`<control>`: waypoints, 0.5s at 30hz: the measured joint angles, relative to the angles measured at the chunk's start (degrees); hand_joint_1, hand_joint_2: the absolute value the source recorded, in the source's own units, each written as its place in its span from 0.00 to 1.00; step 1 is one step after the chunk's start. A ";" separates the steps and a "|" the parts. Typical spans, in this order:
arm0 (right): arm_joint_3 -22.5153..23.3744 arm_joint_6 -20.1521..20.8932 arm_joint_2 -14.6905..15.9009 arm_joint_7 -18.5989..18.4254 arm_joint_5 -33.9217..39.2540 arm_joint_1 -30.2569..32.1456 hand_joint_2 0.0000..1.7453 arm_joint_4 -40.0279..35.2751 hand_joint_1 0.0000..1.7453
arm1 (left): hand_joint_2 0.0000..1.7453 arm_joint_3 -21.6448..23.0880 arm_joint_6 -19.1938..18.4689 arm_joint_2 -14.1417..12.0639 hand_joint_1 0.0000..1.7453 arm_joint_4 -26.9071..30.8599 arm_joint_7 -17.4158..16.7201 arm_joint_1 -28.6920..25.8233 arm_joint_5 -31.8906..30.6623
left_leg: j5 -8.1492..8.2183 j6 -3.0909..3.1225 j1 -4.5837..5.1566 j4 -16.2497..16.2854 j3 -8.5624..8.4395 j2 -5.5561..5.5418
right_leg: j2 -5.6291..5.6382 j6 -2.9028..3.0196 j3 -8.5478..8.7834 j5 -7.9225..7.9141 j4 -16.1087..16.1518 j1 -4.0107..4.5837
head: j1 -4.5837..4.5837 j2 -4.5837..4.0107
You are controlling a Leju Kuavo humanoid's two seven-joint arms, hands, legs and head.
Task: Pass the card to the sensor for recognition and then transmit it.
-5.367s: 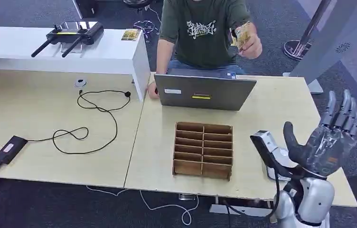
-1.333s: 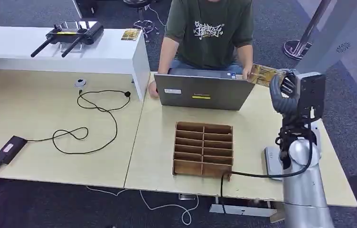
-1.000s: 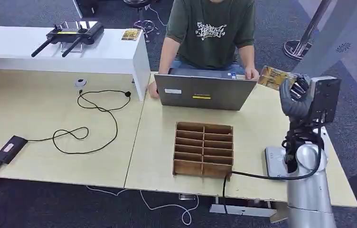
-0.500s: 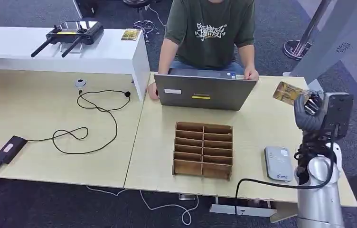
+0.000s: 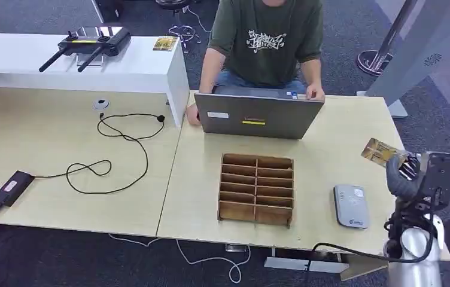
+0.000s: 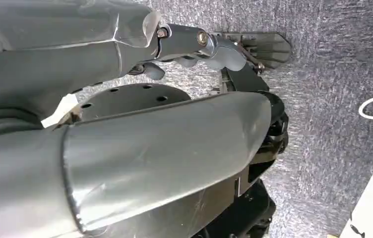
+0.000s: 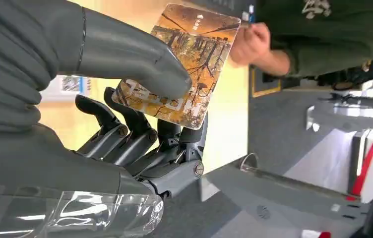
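Observation:
My right hand [image 5: 403,171] is raised over the table's right edge and pinches a yellow-brown picture card [image 5: 379,152] between thumb and fingers. In the right wrist view the thumb presses the card [image 7: 187,64] against the darker fingers [image 7: 140,139]. A grey card sensor [image 5: 350,205] lies flat on the table, to the left of that hand and nearer the front edge. My left hand [image 6: 125,114] hangs above grey carpet with its fingers curled in and nothing in them.
A wooden slotted rack [image 5: 256,188] stands mid-table, left of the sensor. A person [image 5: 264,37] sits behind an open laptop [image 5: 257,113] at the far edge. A black cable [image 5: 115,155] and power brick [image 5: 12,187] lie on the left table.
My right hand took the card from the person's hand, then carried it back and to the right, toward the table's near right corner. The person's hand returned to the laptop.

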State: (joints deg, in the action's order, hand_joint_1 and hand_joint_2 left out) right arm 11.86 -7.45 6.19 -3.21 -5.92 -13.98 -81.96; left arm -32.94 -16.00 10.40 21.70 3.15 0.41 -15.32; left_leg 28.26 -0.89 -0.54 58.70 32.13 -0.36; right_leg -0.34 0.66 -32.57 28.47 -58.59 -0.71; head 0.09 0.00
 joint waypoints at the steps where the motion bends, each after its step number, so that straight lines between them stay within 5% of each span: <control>1: 0.46 -0.02 0.00 -0.24 0.00 0.57 1.00 -0.11 1.00 | 0.00 0.07 0.00 0.00 0.00 0.00 0.07 0.00 0.07 | 0.00 0.00 0.00 0.00 0.00 0.00 | 0.00 0.00 0.00 0.00 0.00 0.00 | 0.00 0.00; 15: 3.96 -0.09 0.00 -0.92 0.04 5.70 1.00 -0.09 1.00 | 0.00 1.11 0.00 -0.13 0.00 -0.42 1.11 0.00 1.64 | 0.00 0.00 0.00 0.00 0.01 0.01 | 0.01 0.00 0.00 0.00 0.00 0.00 | 0.00 0.00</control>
State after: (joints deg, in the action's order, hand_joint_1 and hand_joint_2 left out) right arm 15.82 -7.54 6.19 -4.13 -5.88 -8.28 -82.05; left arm -31.82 -16.00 10.27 21.29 4.26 0.41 -13.68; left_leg 28.27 -0.89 -0.54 58.70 32.14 -0.35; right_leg -0.33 0.66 -32.57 28.47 -58.59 -0.71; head 0.09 0.00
